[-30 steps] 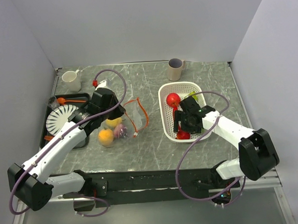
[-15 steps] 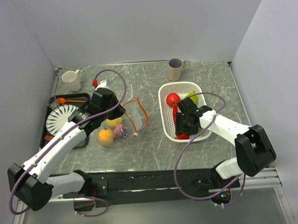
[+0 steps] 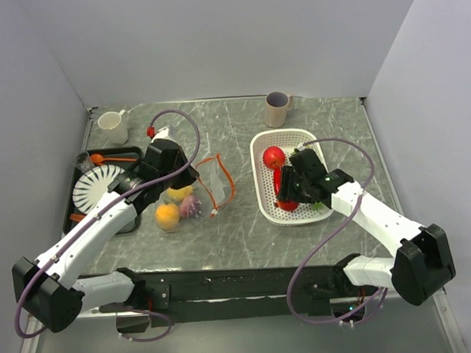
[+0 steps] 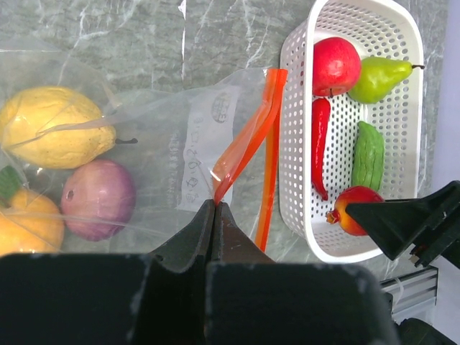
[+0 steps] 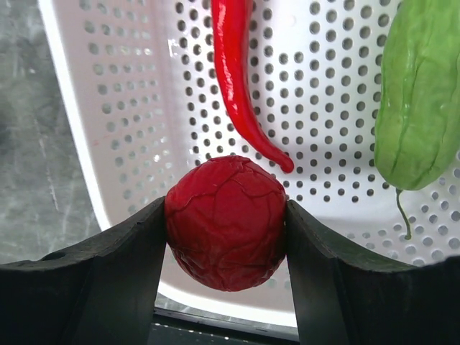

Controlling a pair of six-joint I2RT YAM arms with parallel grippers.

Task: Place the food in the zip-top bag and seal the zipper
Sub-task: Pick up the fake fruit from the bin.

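Bottom centre, the right gripper (image 5: 224, 215) clasps a glossy, round pomegranate (image 5: 224, 188) (left gripper (image 4: 214, 210) pinches the zipper (image 4: 248, 140)) that could squirt free.

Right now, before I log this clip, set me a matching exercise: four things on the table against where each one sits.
Things
1. pomegranate
2. chili pepper
3. lemon
4. zipper

Places
a. inside the zip-top bag
b. lying in the white basket
c. clamped between the fingers of the right gripper
d. pinched partway along one side by the left gripper

Pairs: 1-c, 2-b, 3-a, 4-d
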